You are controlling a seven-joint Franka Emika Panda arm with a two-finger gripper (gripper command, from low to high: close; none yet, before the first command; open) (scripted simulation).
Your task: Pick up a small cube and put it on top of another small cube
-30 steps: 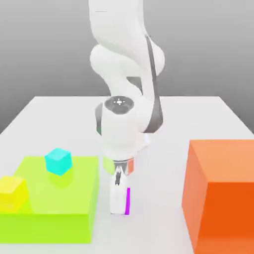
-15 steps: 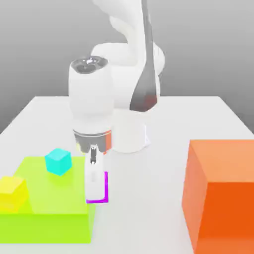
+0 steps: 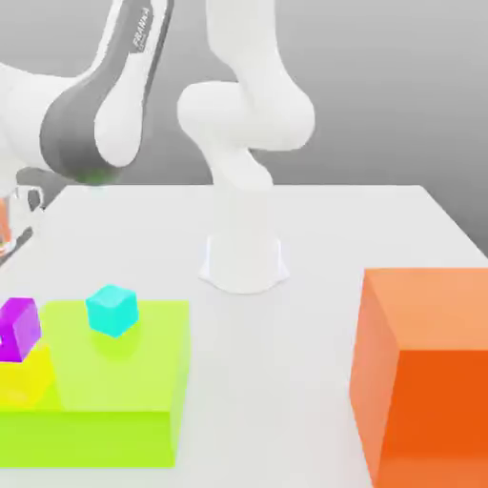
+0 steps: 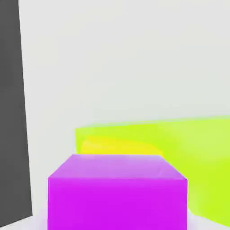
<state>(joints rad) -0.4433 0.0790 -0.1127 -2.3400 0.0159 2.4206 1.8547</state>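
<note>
The small magenta cube [image 3: 19, 329] [image 4: 117, 193] is directly over the small yellow cube [image 3: 24, 378] [image 4: 117, 146], at the exterior view's far left. It looks to rest on the yellow top, slightly tilted. The yellow cube sits on the near left corner of the lime-green block [image 3: 124, 381]. My gripper [image 3: 10, 227] hangs at the picture's left edge, straight above the magenta cube and mostly cut off. In the hand view the magenta cube is very close, with a sliver of yellow behind it.
A cyan cube [image 3: 112, 310] stands on the lime-green block [image 4: 197, 152], to the right of the stack. A large orange block [image 3: 429, 372] is at the exterior view's right. The arm's white base [image 3: 243, 257] is at the middle back of the white table [image 3: 286, 400].
The arm has swung from beside the lime block to the exterior view's far left, carrying the magenta cube up and over the yellow cube.
</note>
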